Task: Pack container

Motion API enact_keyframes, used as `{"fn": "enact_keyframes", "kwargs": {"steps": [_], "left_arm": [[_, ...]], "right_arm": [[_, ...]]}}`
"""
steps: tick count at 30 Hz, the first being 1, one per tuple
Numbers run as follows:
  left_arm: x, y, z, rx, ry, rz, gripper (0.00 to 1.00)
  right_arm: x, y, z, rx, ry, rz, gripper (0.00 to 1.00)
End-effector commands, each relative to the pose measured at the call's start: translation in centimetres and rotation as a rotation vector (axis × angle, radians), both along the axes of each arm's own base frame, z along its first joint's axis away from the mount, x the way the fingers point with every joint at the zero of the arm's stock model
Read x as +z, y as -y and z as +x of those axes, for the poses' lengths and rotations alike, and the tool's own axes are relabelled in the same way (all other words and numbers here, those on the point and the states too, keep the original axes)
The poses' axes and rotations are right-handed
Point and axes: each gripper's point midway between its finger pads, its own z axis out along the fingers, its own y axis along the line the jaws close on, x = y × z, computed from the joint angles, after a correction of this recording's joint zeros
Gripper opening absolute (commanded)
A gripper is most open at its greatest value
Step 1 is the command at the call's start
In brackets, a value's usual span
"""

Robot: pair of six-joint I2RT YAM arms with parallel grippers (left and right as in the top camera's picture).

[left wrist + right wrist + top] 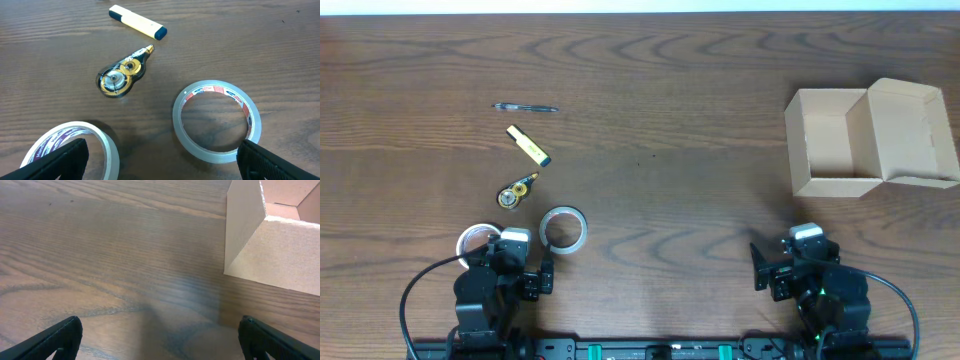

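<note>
The container (830, 145) is an open light-tan cardboard box at the right of the table, its flap lid (910, 130) folded out to the right; it also shows in the right wrist view (270, 240). A clear tape roll (563, 229) (217, 120) and a white tape roll (475, 240) (75, 150) lie by my left gripper (525, 265) (160, 160), which is open and empty. A yellow-black correction tape dispenser (515, 191) (120, 75), a yellow highlighter (528, 145) (137, 22) and a pen (525, 108) lie farther back. My right gripper (790, 265) (160, 337) is open and empty, short of the box.
The wooden table (660, 120) carries nothing else in view. Both arm bases stand at the front edge.
</note>
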Motion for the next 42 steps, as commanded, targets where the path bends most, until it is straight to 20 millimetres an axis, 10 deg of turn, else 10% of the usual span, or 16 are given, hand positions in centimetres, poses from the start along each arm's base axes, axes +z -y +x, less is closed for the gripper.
{"fn": "enact_keyframes", "kwargs": {"steps": [1,25,42], "left_arm": [[-0.3,-0.1,-0.2,0.004,-0.008,-0.003,0.95],[-0.3,-0.1,-0.2,0.004,-0.008,-0.003,0.95],[-0.3,-0.1,-0.2,0.004,-0.008,-0.003,0.95]], "right_arm": [[-0.2,0.2,0.0,-0.019,-0.005,0.011,0.99],[0.0,0.1,0.1,-0.016,0.003,0.016,0.99],[8.8,1.3,2.4,-0.138,-0.033,0.048,0.99]]}}
